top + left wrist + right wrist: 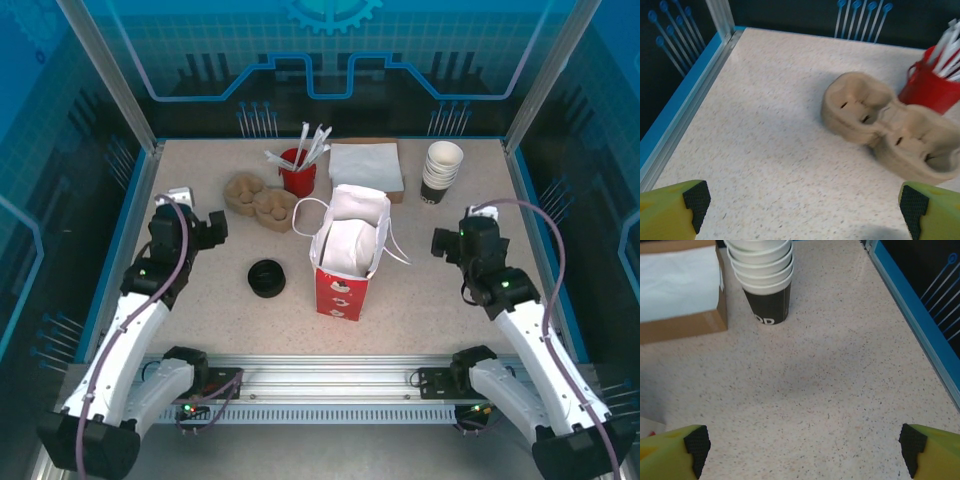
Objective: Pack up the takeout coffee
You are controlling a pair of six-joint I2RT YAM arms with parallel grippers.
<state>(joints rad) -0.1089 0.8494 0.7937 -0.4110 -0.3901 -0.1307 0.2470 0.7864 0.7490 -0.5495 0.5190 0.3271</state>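
The left pincer [805, 202] has its jaws spread wide with nothing between them. Its black pads [696, 200] sit in the two lower corners of the left wrist view, above the bare speckled bench [765, 150]. Ahead and to its right lies a brown pulp cup carrier [890, 125], slightly blurred. At the carrier's far end, touching or just behind it, stands a red cup [927, 87] holding white wrapped straws [947, 47]. Along the pincer's left side runs the bench's blue-edged rail [685, 100].

The right pincer [805, 442] is also spread wide and grips nothing, poised over open bench. Ahead of it, well apart, stands a stack of lidless paper cups [765, 285]; the lowest is dark-walled with white print and the rims above are white. Just to the left of that stack is a brown cardboard box [685, 325] topped with white napkins [675, 280].

In the top view, the two pincers flank a red-and-white paper bag [343, 262], each apart from it. The bag stands upright mid-bench with its mouth open, and white paper shows inside. Near the bag on its left, a low round black piece [267, 279] stands on the bench.

I cannot tell where the takeout coffee is. From above, that black piece could be the lidded cup or loose lids, and the bag's near wall hides its floor.
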